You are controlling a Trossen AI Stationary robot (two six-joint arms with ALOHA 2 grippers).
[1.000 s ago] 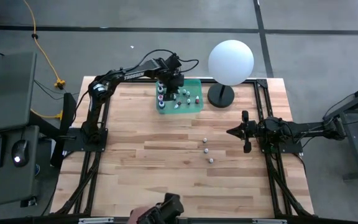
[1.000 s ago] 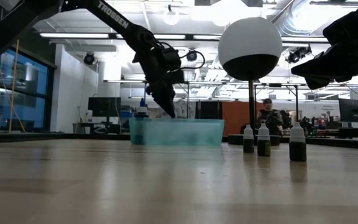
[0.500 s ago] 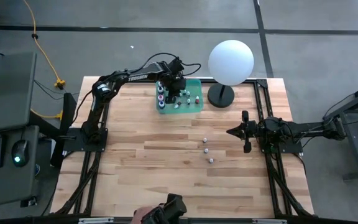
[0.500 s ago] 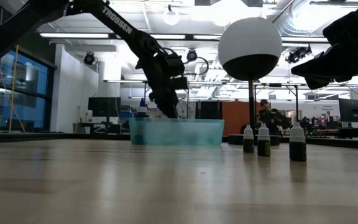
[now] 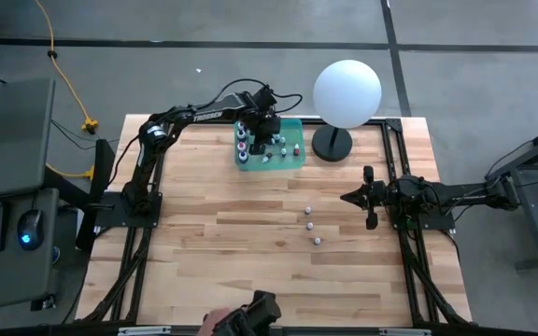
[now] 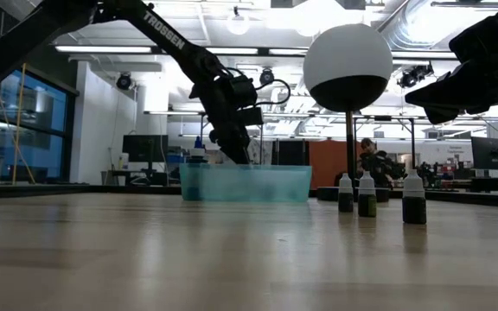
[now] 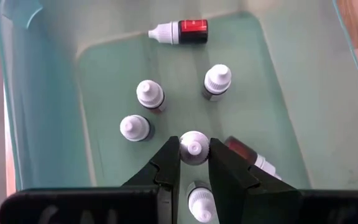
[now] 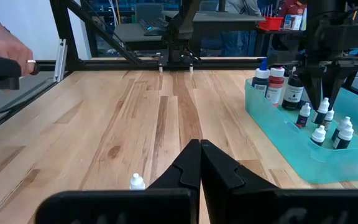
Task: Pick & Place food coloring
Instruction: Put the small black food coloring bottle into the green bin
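Observation:
A teal tray [image 5: 292, 154] at the table's far middle holds several white-capped food coloring bottles [image 7: 150, 94]; most stand upright, and a red one [image 7: 188, 30] lies on its side. My left gripper [image 7: 193, 154] reaches down into the tray [image 6: 275, 183] and is shut on one bottle's cap. Three more bottles [image 5: 310, 225] stand in a row on the bare wood right of centre [image 6: 367, 193]. My right gripper [image 5: 355, 197] waits shut at the table's right side, clear of everything. My left gripper pinches the white cap [image 7: 193, 147] of one small bottle between its two fingertips [image 7: 168, 160], coming from above and slanting down. The bottle stands upright under the fingers. Its body is hidden beneath the cap, so I cannot tell whether it rests on the tray's floor.
A big white sphere [image 5: 346, 92] on a black base [image 5: 332, 144] stands just right of the tray. Taller coloured bottles [image 8: 275, 81] fill the tray's left end. A person's hand [image 8: 5, 46] shows at the table's near edge. Open wood lies in the middle and near part.
My left gripper has moved a little toward the tray's middle and sunk lower into the tray, keeping the same narrow gap between its fingers. The three bottles on the table have stayed put.

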